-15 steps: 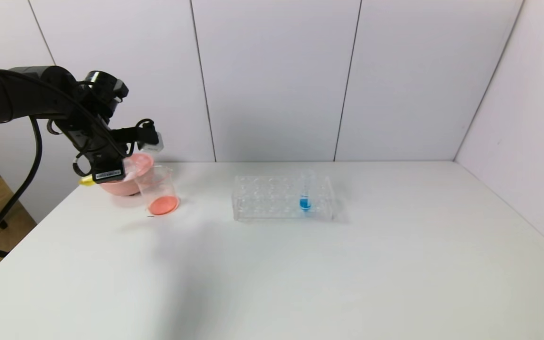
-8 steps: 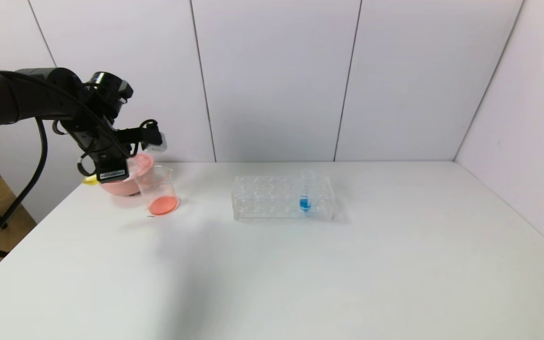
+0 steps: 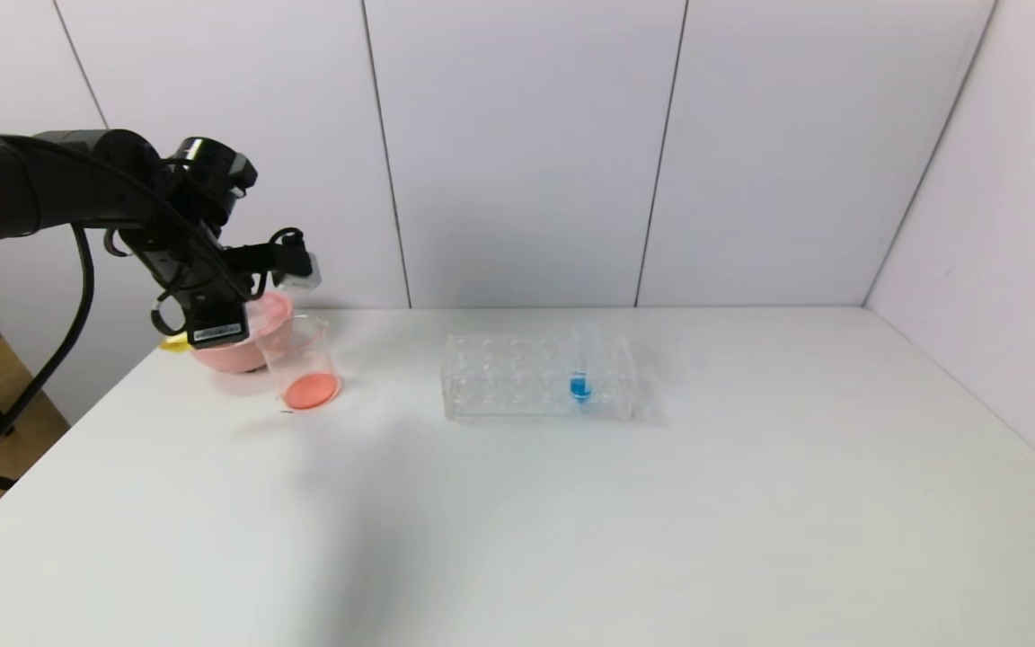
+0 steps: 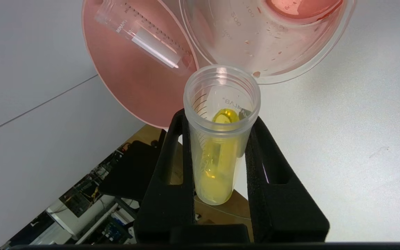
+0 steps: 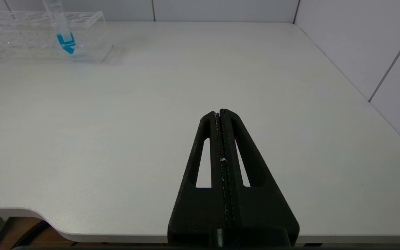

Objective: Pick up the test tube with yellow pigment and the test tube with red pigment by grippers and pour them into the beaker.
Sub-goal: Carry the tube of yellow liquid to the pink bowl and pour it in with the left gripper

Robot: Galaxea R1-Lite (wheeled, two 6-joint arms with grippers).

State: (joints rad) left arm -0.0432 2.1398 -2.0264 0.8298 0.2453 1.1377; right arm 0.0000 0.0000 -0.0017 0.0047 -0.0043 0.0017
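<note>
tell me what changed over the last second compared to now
The left gripper, shut on the test tube with yellow pigment, edged slightly right toward the beaker, the tube's mouth now near the beaker's rim. Nothing was released. Unchanged: red liquid in the beaker, the pink bowl with an empty tube, the rack with the blue tube, and the parked right gripper, jaws shut.

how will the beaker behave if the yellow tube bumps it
The beaker is tall, narrow and clear, with only a shallow red layer at the bottom, so it is probably light and could slide or tip. The yellow tube, held in the left gripper, sits near its rim.
</note>
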